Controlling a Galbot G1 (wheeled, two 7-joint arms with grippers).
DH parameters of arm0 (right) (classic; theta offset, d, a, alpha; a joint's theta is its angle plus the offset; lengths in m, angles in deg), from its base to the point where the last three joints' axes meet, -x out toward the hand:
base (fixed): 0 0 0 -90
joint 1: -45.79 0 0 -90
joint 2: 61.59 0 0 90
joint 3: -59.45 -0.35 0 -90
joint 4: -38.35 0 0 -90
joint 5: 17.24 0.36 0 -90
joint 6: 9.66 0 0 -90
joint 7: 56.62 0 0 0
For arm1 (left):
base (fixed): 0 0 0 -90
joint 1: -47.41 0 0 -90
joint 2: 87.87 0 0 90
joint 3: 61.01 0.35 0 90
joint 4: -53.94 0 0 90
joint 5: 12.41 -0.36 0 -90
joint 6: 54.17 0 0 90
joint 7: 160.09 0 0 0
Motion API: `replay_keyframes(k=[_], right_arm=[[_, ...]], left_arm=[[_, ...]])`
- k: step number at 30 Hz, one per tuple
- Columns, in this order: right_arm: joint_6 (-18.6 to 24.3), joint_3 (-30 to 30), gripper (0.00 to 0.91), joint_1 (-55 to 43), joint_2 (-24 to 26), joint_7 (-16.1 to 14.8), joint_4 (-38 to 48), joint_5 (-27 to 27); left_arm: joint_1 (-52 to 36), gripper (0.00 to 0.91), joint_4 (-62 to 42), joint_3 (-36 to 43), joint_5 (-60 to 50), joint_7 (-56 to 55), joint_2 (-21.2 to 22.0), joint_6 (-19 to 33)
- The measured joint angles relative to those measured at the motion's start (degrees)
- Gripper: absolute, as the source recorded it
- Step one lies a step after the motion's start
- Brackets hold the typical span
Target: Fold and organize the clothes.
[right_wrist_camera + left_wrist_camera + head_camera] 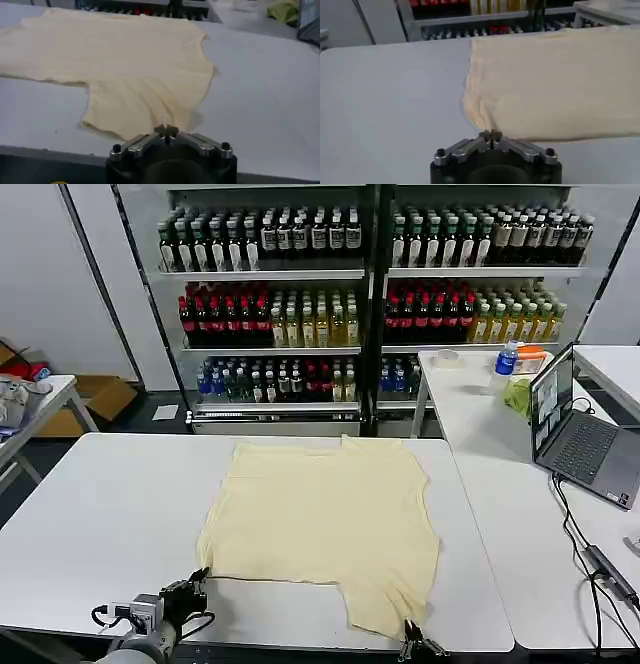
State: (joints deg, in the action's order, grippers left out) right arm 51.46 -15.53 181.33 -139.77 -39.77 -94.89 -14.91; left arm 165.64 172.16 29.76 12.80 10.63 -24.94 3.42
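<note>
Cream T-shirt [325,529] lies flat on worktop [110,504]. My left claw [199,580] closed beside its near corner; right claw [412,639] closed at sleeve edge, positioned for folding.

The T-shirt [320,529] is a plain pale yellow, kind of creamy, no print or pattern anywhere on it. It's lying on a white bench [100,514] that reads slightly grey-blue. Left end effector [197,580] is black with silvery metal bits, and the right end effector [412,642] is the same black and silver combo. Shelves [270,314] behind are packed with bottles: dark ones with white labels up top, then rows of red and yellow-green below. Side bench [500,484] is white too, with a dark grey laptop [580,439], a bright green cloth [518,396], and a bottle with a blue label [507,362].
</note>
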Motion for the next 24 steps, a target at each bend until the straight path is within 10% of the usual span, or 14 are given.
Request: replay_keyframes(k=[24], right_arm=[[4.4, -6.2, 0.0, 8.0, 3.8, -2.8, -13.2, 1.1]], left_arm=[[11.1, 0.01, 16.2, -8.0, 0.6, 0.4, 1.8, 1.3]])
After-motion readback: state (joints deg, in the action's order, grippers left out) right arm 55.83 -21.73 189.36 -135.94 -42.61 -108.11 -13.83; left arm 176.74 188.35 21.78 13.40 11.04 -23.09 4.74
